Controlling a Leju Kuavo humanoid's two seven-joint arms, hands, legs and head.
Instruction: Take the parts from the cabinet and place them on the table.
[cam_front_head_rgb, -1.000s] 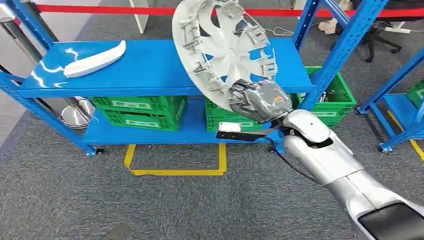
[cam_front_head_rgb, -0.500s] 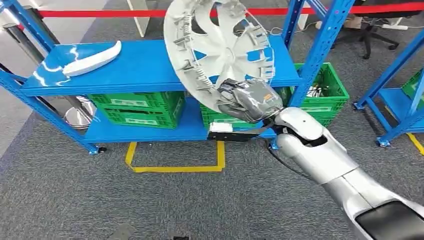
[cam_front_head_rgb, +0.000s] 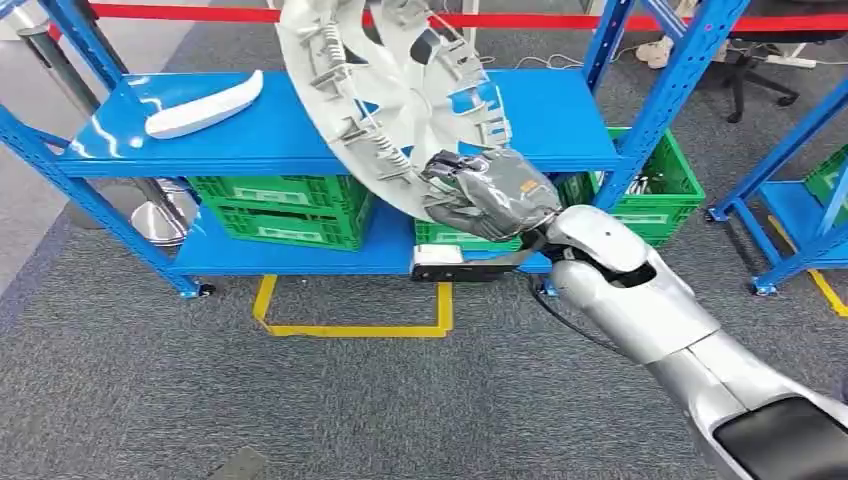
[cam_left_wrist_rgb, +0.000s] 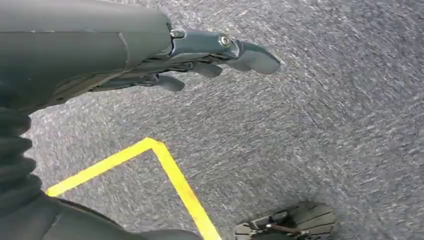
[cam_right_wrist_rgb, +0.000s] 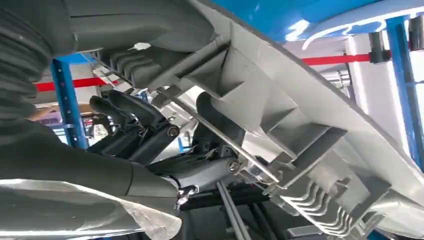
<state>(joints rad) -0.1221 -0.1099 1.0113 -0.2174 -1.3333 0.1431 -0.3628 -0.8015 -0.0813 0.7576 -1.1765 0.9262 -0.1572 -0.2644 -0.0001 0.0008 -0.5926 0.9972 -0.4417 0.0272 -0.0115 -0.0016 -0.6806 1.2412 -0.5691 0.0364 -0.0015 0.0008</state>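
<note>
The left hand (cam_left_wrist_rgb: 200, 60) hangs empty over the carpet (cam_left_wrist_rgb: 310, 130), fingers loosely apart, while the right hand (cam_front_head_rgb: 485, 195) grips the hubcap (cam_front_head_rgb: 385, 95) by its lower rim, tilted above the blue shelf (cam_front_head_rgb: 540, 120).

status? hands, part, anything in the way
Right hand grips hubcap by its rim, lifted over blue shelf. Left hand open, hanging over carpet. White curved part on shelf. Nothing blocking.
</note>
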